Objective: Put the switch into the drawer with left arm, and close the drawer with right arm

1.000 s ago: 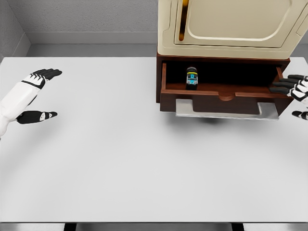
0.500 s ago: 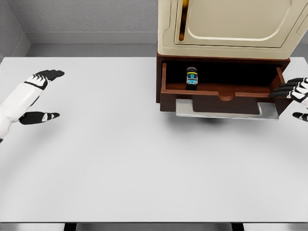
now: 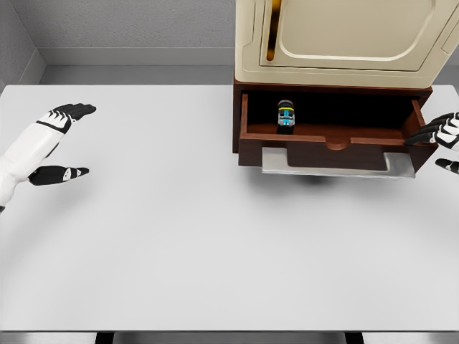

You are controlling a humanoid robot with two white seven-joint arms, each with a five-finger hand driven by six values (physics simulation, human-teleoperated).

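- The switch (image 3: 286,115), a small dark thing with blue and yellow markings, stood inside the open drawer (image 3: 330,140), left of the drawer's middle and toward its front.
- The drawer was pulled out of the bottom of a cabinet (image 3: 337,39); its walls were dark brown wood and its front edge had a shallow curved notch.
- A flat grey handle (image 3: 337,165) ran along the lower front of the drawer, jutting out over the table (image 3: 179,236).
- The cabinet above was cream-coloured, with a panelled door and a thin amber strip down its left side.
- The left hand (image 3: 54,143) hovered over the far left of the table, well apart from the drawer. Its fingers were spread and relaxed, the thumb held away from the other fingers, and it grasped nothing.
- The left forearm was white and came in from the left edge of the view.
- The right hand (image 3: 445,140) showed only partly at the right edge. Its dark fingers (image 3: 430,131) reached toward the right front corner of the drawer and lay at or just beside it; contact could not be told.
- The right hand's fingers looked extended and loose, with the thumb lower and apart, closed on nothing.
- The table top was plain light grey, and a grey wall stood behind it.
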